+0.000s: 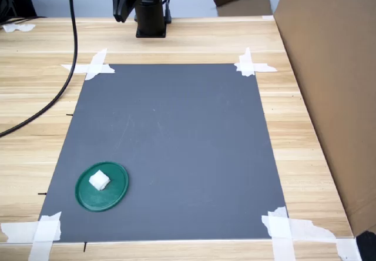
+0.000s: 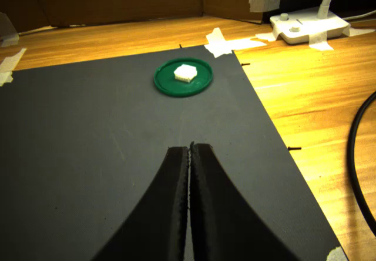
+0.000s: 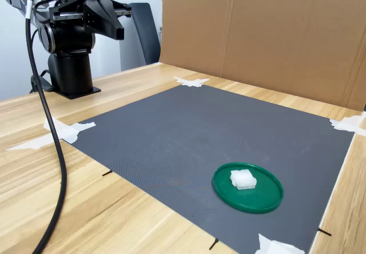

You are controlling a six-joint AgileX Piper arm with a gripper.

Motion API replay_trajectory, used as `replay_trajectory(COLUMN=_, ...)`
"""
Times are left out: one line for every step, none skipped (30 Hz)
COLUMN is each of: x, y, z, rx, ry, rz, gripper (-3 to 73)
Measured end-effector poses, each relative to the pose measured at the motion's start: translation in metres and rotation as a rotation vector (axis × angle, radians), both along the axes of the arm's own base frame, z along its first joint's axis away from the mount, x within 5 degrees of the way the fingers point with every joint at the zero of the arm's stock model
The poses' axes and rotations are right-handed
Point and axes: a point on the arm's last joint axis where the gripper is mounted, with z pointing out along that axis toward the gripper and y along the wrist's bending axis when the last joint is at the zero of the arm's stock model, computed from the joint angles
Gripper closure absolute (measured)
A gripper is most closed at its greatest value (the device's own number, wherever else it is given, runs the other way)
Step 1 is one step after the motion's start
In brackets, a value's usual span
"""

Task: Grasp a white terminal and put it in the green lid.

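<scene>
Wooden table boards [image 1: 176, 43] carry a dark grey mat [image 1: 176, 149], fixed at its corners with white tape strips [image 1: 94, 67], and brown cardboard walls [image 3: 269, 36] stand behind. On the mat lies the green lid [image 1: 117, 181], and the white terminal [image 1: 98, 180] sits inside it, touching its floor, a little off the middle. In the wrist view the lid [image 2: 202, 77] and the terminal [image 2: 185, 72] are well ahead of the fingertips, almost on the line the fingers point along. The gripper [image 2: 190, 149] has its two black fingers [image 2: 170, 184] pressed together with only a thin seam between them, and it holds nothing. In both exterior views the arm [image 3: 74, 14] stands raised near its base at the mat's far edge, well apart from the lid. A black cable [image 3: 57, 168] runs over the wood beside the mat.
</scene>
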Motion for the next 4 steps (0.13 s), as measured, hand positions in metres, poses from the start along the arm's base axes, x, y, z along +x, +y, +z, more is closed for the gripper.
replay_trajectory(x=-0.001, y=0.000, z=-0.004, rx=0.000, ry=-0.002, rz=0.000, gripper=72.1)
replay_trajectory(x=-0.004, y=0.000, z=-0.013, rx=-0.001, ry=-0.005, rz=0.000, gripper=72.1)
replay_trajectory(x=-0.004, y=0.001, z=-0.015, rx=0.000, ry=-0.004, rz=0.000, gripper=72.1)
replay_trajectory(x=-0.004, y=0.001, z=-0.016, rx=-0.001, ry=-0.006, rz=0.000, gripper=72.1)
